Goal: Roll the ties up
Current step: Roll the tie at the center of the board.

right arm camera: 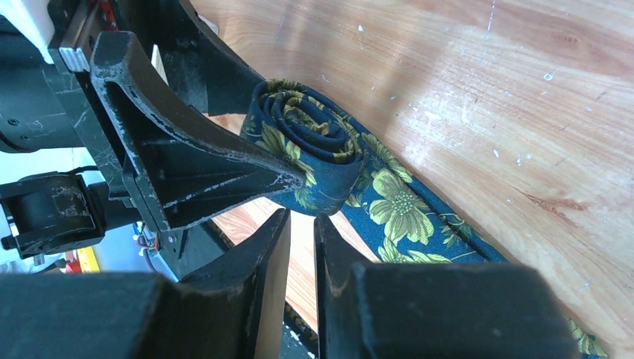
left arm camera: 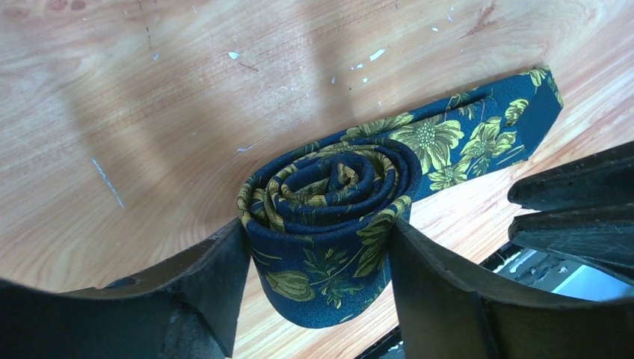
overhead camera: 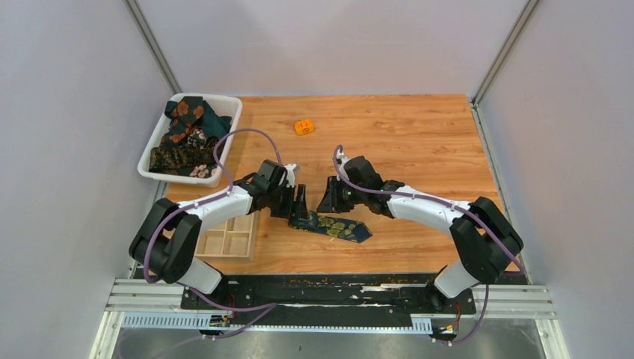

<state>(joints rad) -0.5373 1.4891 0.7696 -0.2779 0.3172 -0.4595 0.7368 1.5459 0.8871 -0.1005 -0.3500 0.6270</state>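
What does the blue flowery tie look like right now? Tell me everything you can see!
The navy tie looks like soft fabric printed with yellow-green flowers and leaves. Much of it is wound into a loose spiral roll. The left gripper holds the roll with one finger pressed on each side. The wide pointed end is not rolled yet and lies flat on the wooden table.

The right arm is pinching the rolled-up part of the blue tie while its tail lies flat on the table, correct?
Not quite. The left end effector pinches the rolled part of the tie, as the left wrist view shows. The right end effector sits beside it, holding nothing. The tail does lie flat on the table.
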